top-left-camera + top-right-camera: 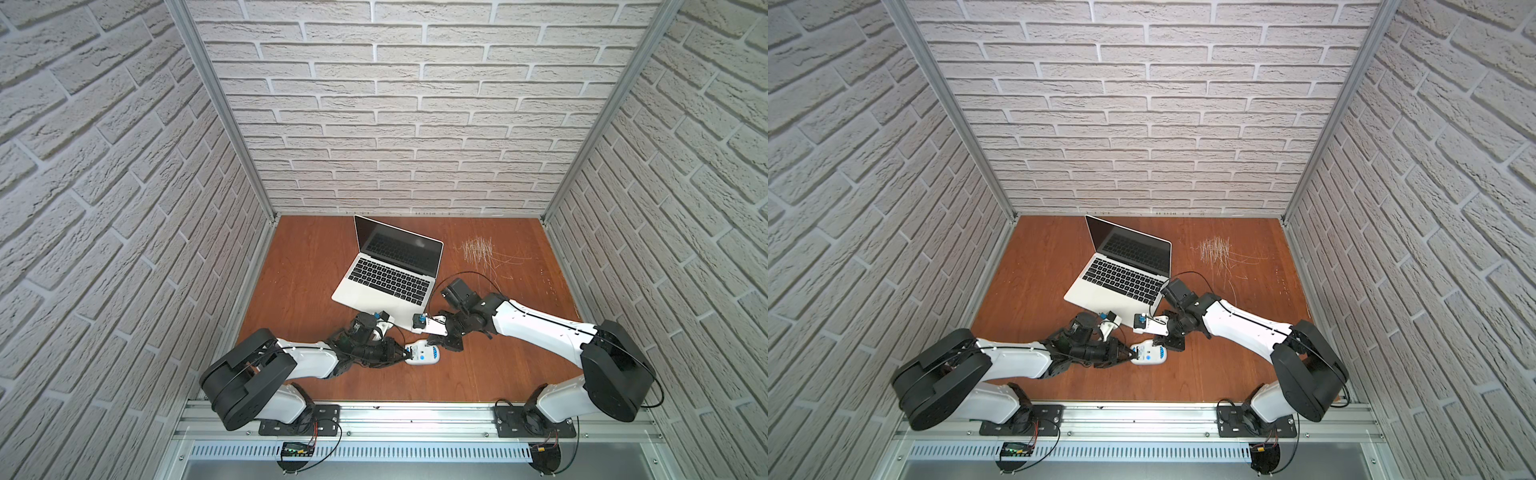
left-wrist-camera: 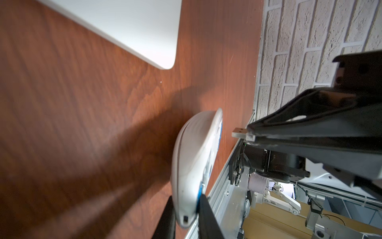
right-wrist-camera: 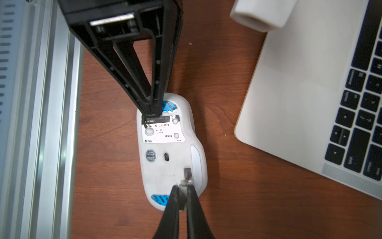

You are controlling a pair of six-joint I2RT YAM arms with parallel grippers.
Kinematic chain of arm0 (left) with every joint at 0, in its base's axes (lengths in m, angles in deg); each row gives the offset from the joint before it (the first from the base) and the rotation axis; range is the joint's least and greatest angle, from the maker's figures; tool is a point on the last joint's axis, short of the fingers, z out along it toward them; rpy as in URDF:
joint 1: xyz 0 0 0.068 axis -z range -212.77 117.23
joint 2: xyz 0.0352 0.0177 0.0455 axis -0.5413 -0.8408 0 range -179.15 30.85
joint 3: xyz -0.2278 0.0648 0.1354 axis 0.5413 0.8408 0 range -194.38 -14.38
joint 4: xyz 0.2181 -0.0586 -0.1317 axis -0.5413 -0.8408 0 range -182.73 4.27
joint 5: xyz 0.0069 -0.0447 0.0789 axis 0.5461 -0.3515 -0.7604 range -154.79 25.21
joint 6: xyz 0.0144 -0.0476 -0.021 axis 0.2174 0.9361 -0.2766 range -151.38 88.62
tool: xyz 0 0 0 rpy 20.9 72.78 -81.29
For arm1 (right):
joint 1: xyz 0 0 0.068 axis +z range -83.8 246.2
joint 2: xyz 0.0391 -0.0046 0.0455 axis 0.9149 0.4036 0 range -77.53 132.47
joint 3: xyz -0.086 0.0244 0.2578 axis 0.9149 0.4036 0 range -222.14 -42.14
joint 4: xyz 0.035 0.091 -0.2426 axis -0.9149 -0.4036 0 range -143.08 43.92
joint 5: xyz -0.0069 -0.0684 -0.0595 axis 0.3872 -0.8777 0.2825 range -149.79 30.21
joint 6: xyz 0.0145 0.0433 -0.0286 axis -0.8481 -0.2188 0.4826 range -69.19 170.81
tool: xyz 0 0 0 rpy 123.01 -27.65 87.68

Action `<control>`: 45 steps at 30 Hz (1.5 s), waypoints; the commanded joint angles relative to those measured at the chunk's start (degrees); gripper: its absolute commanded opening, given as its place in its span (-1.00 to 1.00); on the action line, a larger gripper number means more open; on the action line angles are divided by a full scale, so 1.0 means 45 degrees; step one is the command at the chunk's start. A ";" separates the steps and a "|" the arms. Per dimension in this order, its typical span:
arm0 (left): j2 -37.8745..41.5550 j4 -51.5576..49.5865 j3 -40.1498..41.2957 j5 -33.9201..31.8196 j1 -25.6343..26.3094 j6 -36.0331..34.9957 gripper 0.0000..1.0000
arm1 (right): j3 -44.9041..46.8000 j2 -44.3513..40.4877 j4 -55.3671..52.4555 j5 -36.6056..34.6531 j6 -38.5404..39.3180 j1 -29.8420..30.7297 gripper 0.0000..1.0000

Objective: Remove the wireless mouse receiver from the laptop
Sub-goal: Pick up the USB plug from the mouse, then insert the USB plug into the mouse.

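The open silver laptop (image 1: 390, 274) (image 1: 1121, 270) sits on the wooden table, and its front corner (image 2: 124, 24) (image 3: 299, 82) shows in both wrist views. The tiny grey wireless mouse receiver (image 3: 187, 175) (image 2: 239, 132) is out of the laptop. My right gripper (image 3: 183, 192) (image 1: 434, 344) is shut on it, its metal plug pointing at the white mouse's underside with a small gap between them. The white mouse (image 3: 165, 149) (image 1: 422, 353) (image 1: 1148, 353) is held up off the table, blue-marked underside up near the laptop's front edge. My left gripper (image 2: 186, 204) (image 1: 409, 353) is shut on one end of it.
An aluminium rail (image 3: 51, 124) runs along the table's front edge, close in front of the mouse. Pale scratch marks (image 1: 478, 251) lie on the table right of the laptop. Brick-patterned walls (image 1: 374, 124) enclose three sides. Both forearms (image 1: 540, 328) converge in front of the laptop.
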 commanded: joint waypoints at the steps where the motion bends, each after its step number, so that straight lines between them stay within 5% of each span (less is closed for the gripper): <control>1: 0.0406 -0.0557 0.0362 0.0021 -0.0202 -0.0059 -1.00 | 0.0339 -0.0465 0.0615 0.0653 -0.0215 -0.0043 -0.93; 10: 0.1487 -0.1114 0.1019 0.0622 -0.0986 -0.0007 -1.00 | 0.1466 -0.0805 0.3468 0.1329 -0.1189 0.0012 -0.93; 27: 0.5003 -0.4239 0.1642 0.0869 -0.1750 -0.0462 -1.00 | 0.1718 -0.0563 0.4979 0.2014 -0.1204 0.0101 -0.93; 45: 0.4424 -0.3767 0.1659 0.1141 -0.1873 -0.0579 -1.00 | 0.2140 0.0099 0.6375 0.2431 -0.0895 0.0253 -0.93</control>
